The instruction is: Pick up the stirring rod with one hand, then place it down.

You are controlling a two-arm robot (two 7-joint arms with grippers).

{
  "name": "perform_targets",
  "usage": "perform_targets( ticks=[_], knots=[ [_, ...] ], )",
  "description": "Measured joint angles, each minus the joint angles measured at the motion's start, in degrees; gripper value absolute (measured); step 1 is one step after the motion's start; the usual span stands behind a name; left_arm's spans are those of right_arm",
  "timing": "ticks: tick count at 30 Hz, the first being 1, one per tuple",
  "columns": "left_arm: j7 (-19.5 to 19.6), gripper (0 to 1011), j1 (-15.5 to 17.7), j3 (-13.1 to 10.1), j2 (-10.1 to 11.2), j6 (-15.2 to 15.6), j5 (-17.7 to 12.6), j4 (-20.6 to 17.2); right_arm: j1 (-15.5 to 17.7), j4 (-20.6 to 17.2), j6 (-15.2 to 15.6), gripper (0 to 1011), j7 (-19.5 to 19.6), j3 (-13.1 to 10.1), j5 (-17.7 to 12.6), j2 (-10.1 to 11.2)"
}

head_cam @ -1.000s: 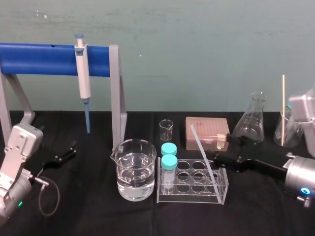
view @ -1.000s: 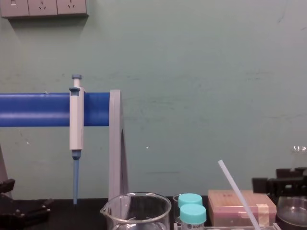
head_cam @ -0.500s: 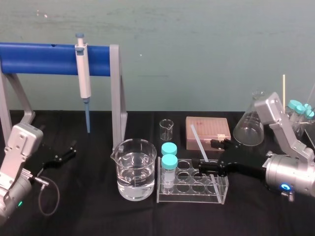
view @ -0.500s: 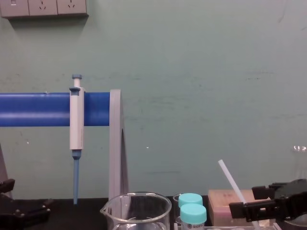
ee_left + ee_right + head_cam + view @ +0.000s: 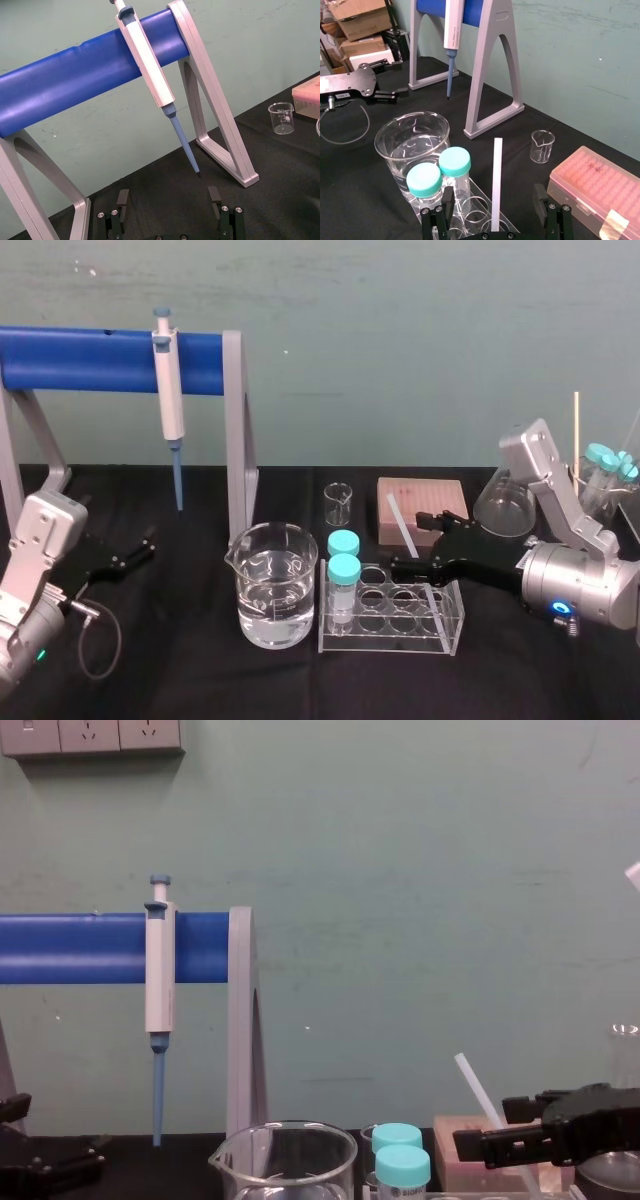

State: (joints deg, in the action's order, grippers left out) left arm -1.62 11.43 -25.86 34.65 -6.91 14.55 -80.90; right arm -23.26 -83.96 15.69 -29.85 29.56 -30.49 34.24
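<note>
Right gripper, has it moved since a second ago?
Yes. The right gripper moved left, nearer the teal-capped tubes, and now straddles the stirring rod.

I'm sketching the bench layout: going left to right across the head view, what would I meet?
left gripper → pipette → water beaker → teal-capped vials → stirring rod → conical flask. The open right gripper straddles the rod, so it is left unordered.

left pincer (image 5: 125, 556): parked low, jaws apart | right pincer (image 5: 420, 544): extended, jaws apart
</note>
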Motion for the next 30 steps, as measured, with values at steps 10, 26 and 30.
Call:
perform_targets(
  ticks=[10, 26, 30],
  knots=[
    [0.0, 1000, 0.0, 0.0, 0.0, 0.0, 0.0, 0.0, -0.1, 0.1, -0.2, 1000, -0.1, 0.1, 0.5, -0.2],
    [0.0, 1000, 0.0, 0.0, 0.0, 0.0, 0.0, 0.0, 0.0, 0.1, -0.2, 739, -0.1, 0.1, 0.3, -0.2],
    [0.0, 1000, 0.0, 0.0, 0.0, 0.0, 0.0, 0.0, 0.0, 0.1, -0.2, 625, -0.1, 0.0, 0.3, -0.1]
  ],
)
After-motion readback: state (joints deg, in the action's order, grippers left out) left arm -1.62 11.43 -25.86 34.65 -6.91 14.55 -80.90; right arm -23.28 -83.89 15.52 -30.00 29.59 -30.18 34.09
